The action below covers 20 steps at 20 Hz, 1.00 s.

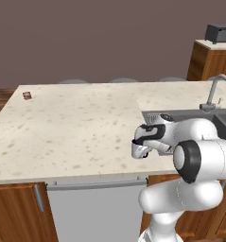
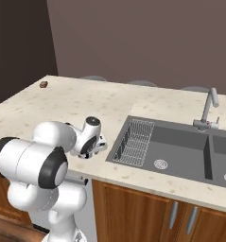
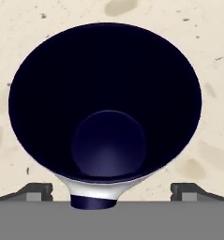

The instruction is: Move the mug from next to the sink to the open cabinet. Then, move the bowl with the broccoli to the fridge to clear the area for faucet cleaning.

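The pincer [image 3: 111, 190] hangs spread wide, straight above the mug [image 3: 105, 105], holding nothing; in the hand view its two dark tips stand well apart on either side of the mug's handle, with bare counter [image 3: 19, 28] showing around the rim. From the base views the pincer [image 1: 141, 150] sits low over the near part of the counter [image 1: 76, 123], just left of the sink [image 2: 180, 144] and close to the counter's front edge; the mug itself is partly hidden under the hand there. The sink's wire rack [image 2: 134, 141] lies in the left basin, nearest the hand. The faucet [image 2: 207, 111] stands at the far rim of the sink, well apart from the arm. To the left and far side the counter runs open and flat, with only a small brown thing [image 1: 27, 95] near the far left corner.
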### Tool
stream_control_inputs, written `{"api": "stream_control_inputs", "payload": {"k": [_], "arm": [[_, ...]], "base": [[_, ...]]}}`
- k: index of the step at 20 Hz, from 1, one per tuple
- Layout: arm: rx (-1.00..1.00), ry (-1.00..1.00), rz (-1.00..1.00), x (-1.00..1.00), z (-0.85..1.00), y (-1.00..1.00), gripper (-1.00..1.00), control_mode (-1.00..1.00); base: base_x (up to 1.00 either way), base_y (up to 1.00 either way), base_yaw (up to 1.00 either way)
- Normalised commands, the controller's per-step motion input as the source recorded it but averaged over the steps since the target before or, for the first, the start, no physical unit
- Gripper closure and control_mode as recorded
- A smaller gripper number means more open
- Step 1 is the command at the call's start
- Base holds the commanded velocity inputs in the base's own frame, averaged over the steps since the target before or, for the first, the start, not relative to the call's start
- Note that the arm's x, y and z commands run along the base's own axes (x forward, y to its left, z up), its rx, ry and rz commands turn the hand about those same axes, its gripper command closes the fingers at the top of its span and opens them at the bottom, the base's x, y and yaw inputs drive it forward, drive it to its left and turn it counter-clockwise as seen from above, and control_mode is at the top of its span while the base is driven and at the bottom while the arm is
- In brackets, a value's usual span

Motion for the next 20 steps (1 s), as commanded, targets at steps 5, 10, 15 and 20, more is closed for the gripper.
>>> {"api": "stream_control_inputs", "payload": {"k": [5, 10, 15, 20], "arm": [[0.0, 0.0, 0.0, 0.16, -0.09, 0.0, 1.0, -1.0], [0.0, 0.0, 0.0, 0.0, 0.0, 0.0, 1.0, -1.0], [0.0, -0.07, 0.0, -0.12, 0.03, 0.0, 1.0, -1.0], [0.0, -0.18, 0.0, -0.4, 0.37, 0.0, 1.0, -1.0]], "base": [[0.0, 0.0, 0.0], [0.0, 0.0, 0.0], [0.0, 0.0, 0.0], [0.0, 0.0, 0.0]]}}
